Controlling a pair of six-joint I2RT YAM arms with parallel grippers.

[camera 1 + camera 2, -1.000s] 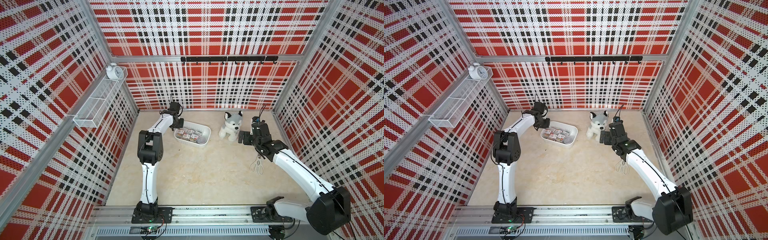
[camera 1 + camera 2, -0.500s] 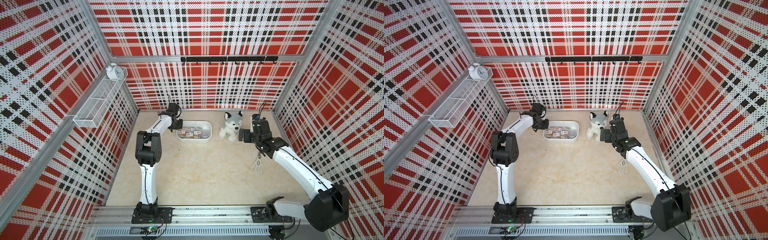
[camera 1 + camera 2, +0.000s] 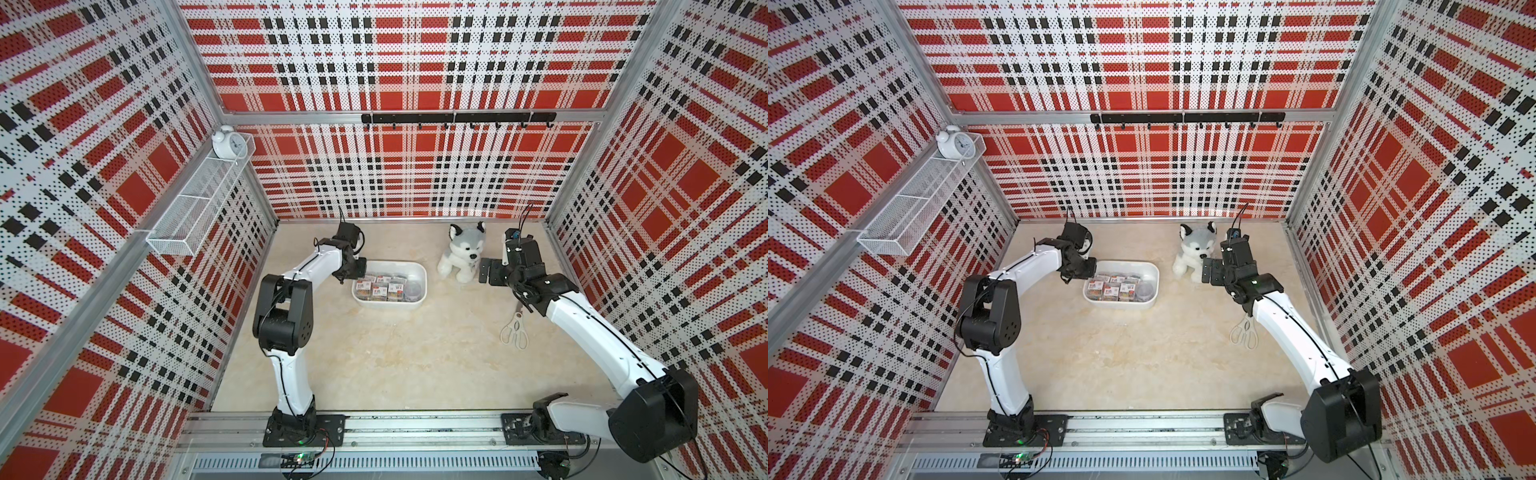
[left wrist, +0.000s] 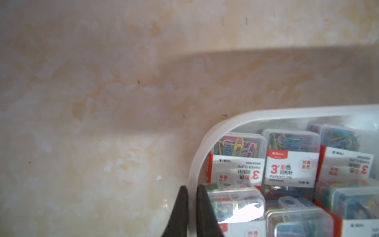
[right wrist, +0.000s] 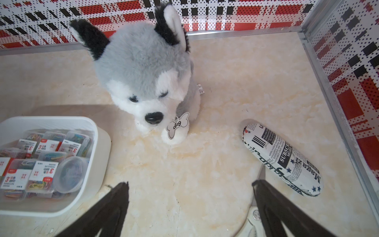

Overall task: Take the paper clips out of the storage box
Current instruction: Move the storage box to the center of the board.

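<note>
**A:** Where are the paper clips [image 3: 380, 286]?

**B:** In the storage box [image 3: 390, 306]. They are clear little cases with white-and-red labels, packed side by side, some lying on others. A small round tub [image 5: 68, 174] sits at the end of the box nearer the plush dog [image 3: 463, 253]. In both top views the box rests on the table [image 3: 395, 365], near the centre of the frame and a little below the middle.

**A:** And the left gripper [image 4: 191, 187]?

**B:** It is at the box's left end in the frame, by the far corner. The wrist view shows it clenched on the box's wall, with one of its fingers [image 4: 180, 205] outside and the other inside, and the white rim pinched between them. The inner finger stands right against the nearest case of clips, but it holds the box, not a case.

**A:** The right gripper [image 5: 190, 183]?

**B:** Its jaws are spread wide with nothing between them, over bare table. In the top views it is just right of the dog, so the dog sits between it and the box, and the clips are well apart from it.

**A:** Anything else around?

**B:** Scissors [image 3: 514, 330] lie on the table, lower right of the box in the frame, partly under the right arm. A newsprint-patterned roll [image 5: 283, 160] lies on the table near the dog. At upper left a wire basket [image 3: 195, 208] hangs on the side wall, with a white alarm clock [image 3: 226, 143] at its far end.
</note>
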